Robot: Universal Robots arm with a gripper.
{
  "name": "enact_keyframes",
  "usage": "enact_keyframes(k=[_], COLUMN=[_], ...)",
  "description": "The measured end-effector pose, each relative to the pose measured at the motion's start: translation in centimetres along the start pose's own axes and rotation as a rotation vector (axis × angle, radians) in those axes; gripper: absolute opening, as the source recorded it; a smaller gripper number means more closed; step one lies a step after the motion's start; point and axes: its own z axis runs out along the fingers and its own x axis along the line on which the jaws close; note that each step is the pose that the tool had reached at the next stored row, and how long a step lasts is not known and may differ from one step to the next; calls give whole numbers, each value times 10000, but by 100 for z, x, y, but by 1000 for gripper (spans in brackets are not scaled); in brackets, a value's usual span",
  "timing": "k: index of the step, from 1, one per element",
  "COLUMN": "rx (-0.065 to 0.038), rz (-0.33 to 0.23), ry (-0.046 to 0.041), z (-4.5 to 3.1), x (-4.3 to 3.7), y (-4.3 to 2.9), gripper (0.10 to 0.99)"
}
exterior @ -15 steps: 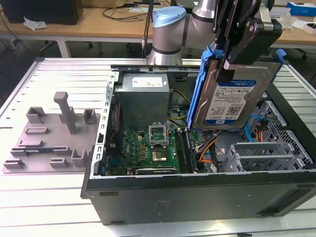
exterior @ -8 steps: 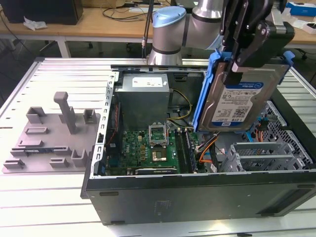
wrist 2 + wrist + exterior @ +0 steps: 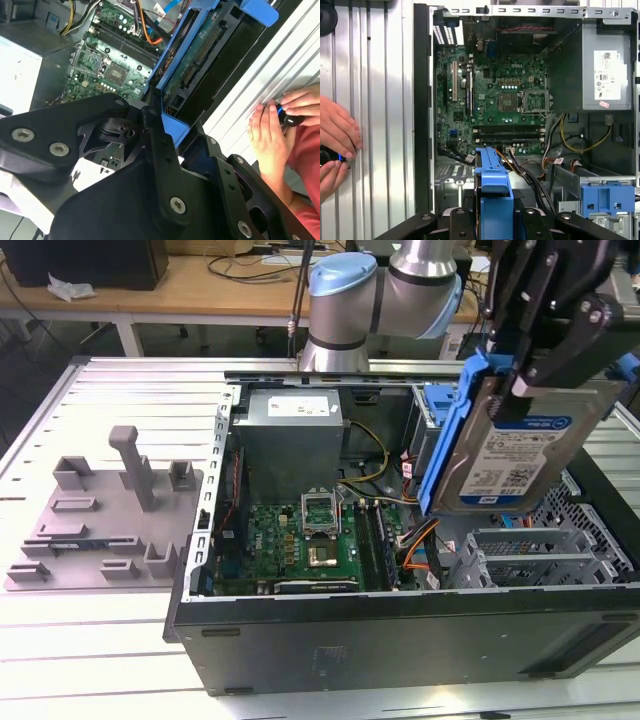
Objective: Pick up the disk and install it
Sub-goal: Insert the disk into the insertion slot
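Exterior view high, oblique over case [image 3: 400,630]; both wrist views share motherboard [image 3: 495,107] [image 3: 105,65].

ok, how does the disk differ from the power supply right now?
Pose: the disk hangs tilted above the open case, clamped in the gripper; the power supply sits inside the case. Shape: the disk is a thin slab, the power supply a bulkier box. Colour: the disk wears a blue frame; the power supply is bare grey metal. Both carry a white label.
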Motion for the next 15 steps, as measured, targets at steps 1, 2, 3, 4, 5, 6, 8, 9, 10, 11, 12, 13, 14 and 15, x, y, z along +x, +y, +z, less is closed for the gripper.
enact_keyframes(k=[1, 2, 3, 4, 5, 6, 8, 9, 10, 11, 12, 13, 14, 15], rx=[0, 0, 0, 0, 0, 0, 0, 0, 0, 0, 0, 0, 0, 0], rz=[0, 0, 0, 1, 0, 0, 0, 0, 0, 0, 0, 1, -1, 0], ry=[0, 0, 0, 0, -1, 0, 0, 0, -1, 0, 0, -1, 0, 0], z=[0, 0, 0, 0, 0, 0, -1, -1, -1, -2, -2, -1, -2, -2], x=[10, 19, 31, 39, 54, 60, 81, 91, 102, 107, 114, 120, 126, 130], y=[-27, -52, -85, -109, -156, -179, -255, -298, -347, -372, -405, -437, -473, -490], gripper=[369, 369, 369, 369, 369, 369, 369, 369, 369, 369, 369, 369, 369, 369])
